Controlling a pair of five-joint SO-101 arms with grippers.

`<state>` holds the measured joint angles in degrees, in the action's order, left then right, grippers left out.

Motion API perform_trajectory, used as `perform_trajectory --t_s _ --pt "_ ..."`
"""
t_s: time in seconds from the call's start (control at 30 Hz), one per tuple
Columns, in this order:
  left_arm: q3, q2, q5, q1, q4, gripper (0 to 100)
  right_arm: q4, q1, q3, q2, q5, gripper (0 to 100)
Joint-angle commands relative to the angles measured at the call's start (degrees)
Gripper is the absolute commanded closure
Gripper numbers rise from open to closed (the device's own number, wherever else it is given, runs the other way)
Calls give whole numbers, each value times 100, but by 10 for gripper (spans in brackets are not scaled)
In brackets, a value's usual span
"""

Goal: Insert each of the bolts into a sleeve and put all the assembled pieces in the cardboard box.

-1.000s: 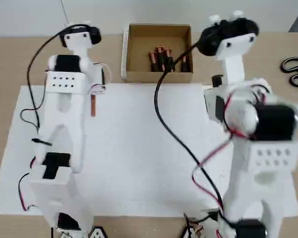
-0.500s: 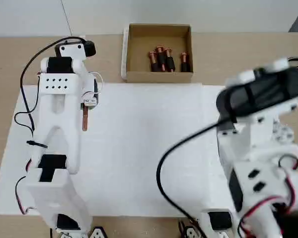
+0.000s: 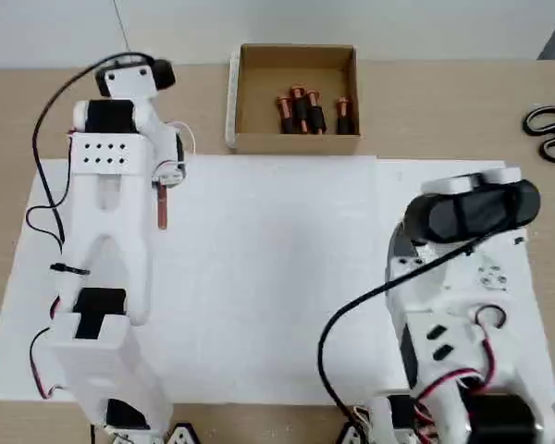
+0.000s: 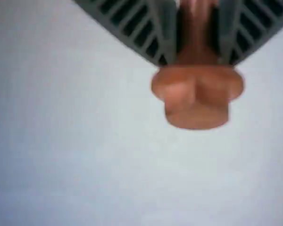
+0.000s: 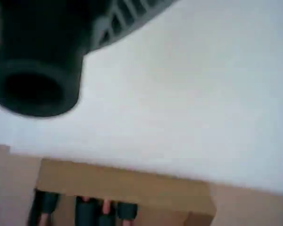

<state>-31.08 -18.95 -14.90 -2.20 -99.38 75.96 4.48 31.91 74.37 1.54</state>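
My left gripper (image 3: 164,190) hangs over the left side of the white foam mat (image 3: 268,277), shut on a copper bolt (image 3: 163,211). In the left wrist view the bolt (image 4: 196,96) sits between the ribbed fingers (image 4: 132,33), head toward the mat. My right gripper (image 5: 52,28) is shut on a black sleeve (image 5: 35,75), open bore facing the camera. The right arm (image 3: 462,277) is folded back at the front right. The cardboard box (image 3: 296,143) stands at the back centre with several assembled pieces (image 3: 310,111) inside. The right wrist view shows its wall (image 5: 122,181).
Scissors (image 3: 550,129) lie on the wooden table at the far right edge. Black cables trail from both arms across the mat. Open mat stretches between the two arms, in front of the box.
The right arm has pulled back from the box to the front right of the mat. The left arm with the bolt shifted slightly.
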Motion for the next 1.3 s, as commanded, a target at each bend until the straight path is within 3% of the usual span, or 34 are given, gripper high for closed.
perform_trajectory --t_s 0.0,0.27,0.53,0.7,0.83,1.0,1.27 --pt "-919 387 -79 35 -79 994 -1262 31 1187 716 545 995" --pt "-2431 387 -237 114 -88 994 -3099 400 3842 2387 527 995" --pt "-2536 387 -448 1029 -79 994 -3292 2255 4879 2932 -316 995" --pt "-3705 809 246 1732 -62 994 -3301 2281 5231 2958 -316 995" --pt "-4338 1327 290 1697 -97 994 -3310 2281 5424 2958 -316 995" --pt "-4022 2268 -185 1451 -105 994 -3310 2281 5547 2958 -316 995" --pt "-2316 4316 -167 1442 -105 994 -3327 2273 5670 2958 -316 995"
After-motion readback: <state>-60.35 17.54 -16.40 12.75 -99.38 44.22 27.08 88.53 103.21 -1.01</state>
